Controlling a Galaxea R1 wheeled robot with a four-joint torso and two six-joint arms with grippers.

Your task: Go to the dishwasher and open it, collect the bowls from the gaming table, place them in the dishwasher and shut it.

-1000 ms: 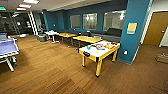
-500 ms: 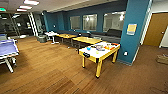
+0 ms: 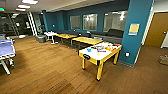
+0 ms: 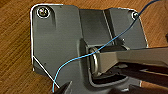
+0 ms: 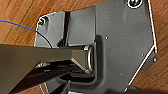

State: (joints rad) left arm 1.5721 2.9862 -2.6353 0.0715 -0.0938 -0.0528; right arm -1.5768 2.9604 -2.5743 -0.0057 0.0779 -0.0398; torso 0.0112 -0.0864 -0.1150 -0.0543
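Claw state on both arms: cannot tell, wrist views show dark robot plate over wood floor [image 4: 15,50], thin blue cable [image 4: 75,60] across left one. Head view: gaming table [image 3: 101,53] right of centre, glossy white top, yellow rim and legs, dark slot at near end, standing on wood floor beside teal pillar [image 3: 137,32]. Blue bowl [image 3: 89,50] on tabletop near its near-left corner. Second bowl not distinguishable. Mixed items cluttered toward far end of tabletop, some orange, too blurred to name. Behind it, plain yellow tables [image 3: 86,40] in a row along teal wall with windows. Small white round table [image 3: 50,33] farther back. Blue ping-pong table [image 3: 6,48] at left edge. Wooden door [image 3: 157,28] at right, carpet in front of it. Poster on pillar [image 3: 134,28].
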